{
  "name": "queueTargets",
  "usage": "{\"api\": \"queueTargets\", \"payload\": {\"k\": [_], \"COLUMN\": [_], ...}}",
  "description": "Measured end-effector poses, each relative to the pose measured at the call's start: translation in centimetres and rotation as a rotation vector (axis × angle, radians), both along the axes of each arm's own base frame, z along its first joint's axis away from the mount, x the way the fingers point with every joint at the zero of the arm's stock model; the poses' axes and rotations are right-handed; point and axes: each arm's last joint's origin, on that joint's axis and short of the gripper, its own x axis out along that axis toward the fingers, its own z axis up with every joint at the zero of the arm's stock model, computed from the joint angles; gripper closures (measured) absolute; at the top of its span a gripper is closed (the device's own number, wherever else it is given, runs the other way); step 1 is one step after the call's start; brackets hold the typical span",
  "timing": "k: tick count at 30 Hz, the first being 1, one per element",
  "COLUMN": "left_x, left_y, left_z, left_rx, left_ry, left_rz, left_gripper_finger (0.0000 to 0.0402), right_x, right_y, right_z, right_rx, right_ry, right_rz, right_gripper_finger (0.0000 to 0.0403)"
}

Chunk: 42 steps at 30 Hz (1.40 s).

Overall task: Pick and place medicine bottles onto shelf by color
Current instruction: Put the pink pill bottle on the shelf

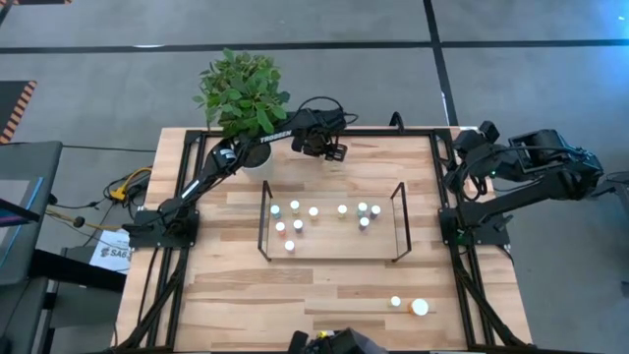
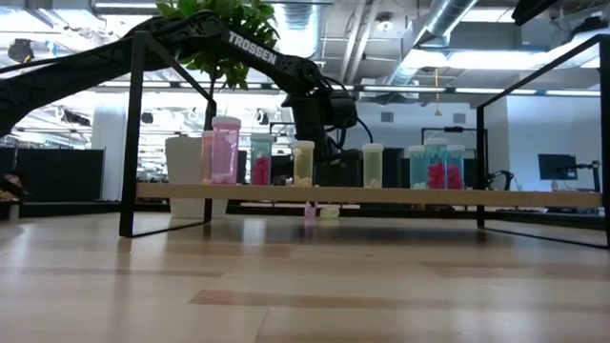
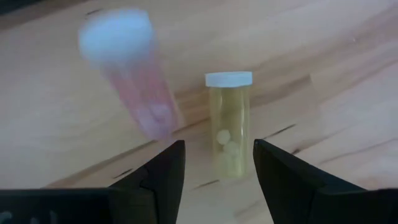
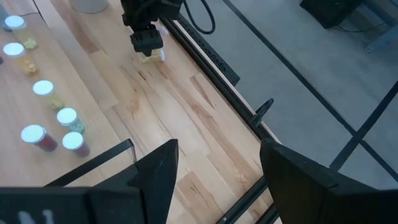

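A yellow bottle (image 3: 229,121) with a white cap lies on its side on the bare tabletop (image 1: 295,305), just beyond the far side of the shelf (image 1: 330,258). In the left wrist view it sits ahead of the gap between the two dark fingers (image 3: 168,171), with wood showing on both sides of it, so the fingers are parted and hold nothing. Beside it a pink bottle (image 3: 134,78) shows tilted and blurred; whether it rests on the wood cannot be told.

The left end effector (image 1: 335,151) points down over that spot near the tabletop's far edge, close to the white plant pot (image 1: 257,162). The left arm (image 1: 236,152) stretches from its base at the left edge diagonally out to there, nearly fully extended, with the wrist bent downward.

On the shelf stand the other medicine bottles (image 1: 295,224): a cluster toward its left end and a few more toward the right end (image 1: 364,211). In the low view they line up along the board, pink, yellow and teal (image 2: 438,164). Two more bottles (image 1: 408,306) stand apart on the near right of the tabletop, one of them wider.

The right arm (image 1: 521,172) is folded back over its base at the right edge, well clear of the shelf. The right end effector (image 4: 214,171) has its fingers spread wide with only tabletop and floor between them.
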Motion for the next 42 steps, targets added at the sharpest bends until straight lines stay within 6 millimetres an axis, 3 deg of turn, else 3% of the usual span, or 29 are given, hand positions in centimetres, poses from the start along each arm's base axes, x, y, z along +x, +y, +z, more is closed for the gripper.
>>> {"api": "queueTargets", "payload": {"k": [25,42], "left_x": [1.4,0.8], "left_y": [-0.9,0.0], "left_z": [0.6,0.6], "left_rx": [-0.007,0.023], "left_ry": [-0.109,-0.075], "left_rz": [-0.086,0.02], "left_gripper_finger": [0.0226,0.0226], "right_x": [0.0,0.0], "right_y": [0.0,0.0], "right_z": [0.0,0.0], "right_rx": [0.0,0.0], "right_ry": [0.0,0.0], "right_rz": [0.0,0.0], "right_gripper_finger": [0.0153,0.0153]}}
